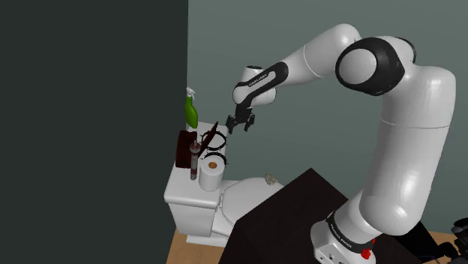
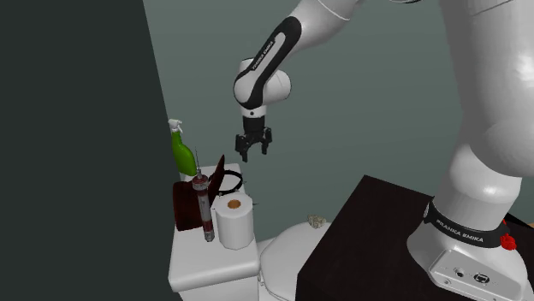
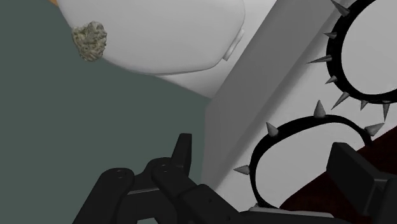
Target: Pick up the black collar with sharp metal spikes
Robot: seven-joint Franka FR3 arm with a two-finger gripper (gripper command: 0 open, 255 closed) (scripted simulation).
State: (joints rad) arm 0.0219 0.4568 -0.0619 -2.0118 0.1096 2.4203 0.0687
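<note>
The gripper (image 2: pixel 254 152) is hanging in the air with its fingers (image 3: pixel 356 178) standing apart, clamped on nothing. The black spiked collar (image 3: pixel 305 122) is sitting below it on the toilet tank (image 2: pixel 205 269), at about 7 o'clock from the gripper in the second exterior view and about 8 o'clock in the shoulder view, not touching it. In the wrist view one spiked ring is showing just past one finger and a second ring farther out (can't tell if that's two collars or one doubled up).

Count on the tank: one green spray bottle (image 1: pixel 192 112), one toilet paper roll (image 2: pixel 234 222), one dark brown box (image 2: pixel 183 205), and one dark red tube-like thing (image 2: pixel 204 207) standing upright.

The roll is sitting at 6 o'clock from the collar in the shoulder view, right up against it, and the box and tube are crowding it at 9 o'clock. The bottle is standing at 11 o'clock behind them. One small grey lump (image 3: pixel 90 41) is lying on the toilet lid (image 1: pixel 244 196), well apart from the collar. The black stand (image 1: pixel 300 210) is filling the shoulder view's lower right.
</note>
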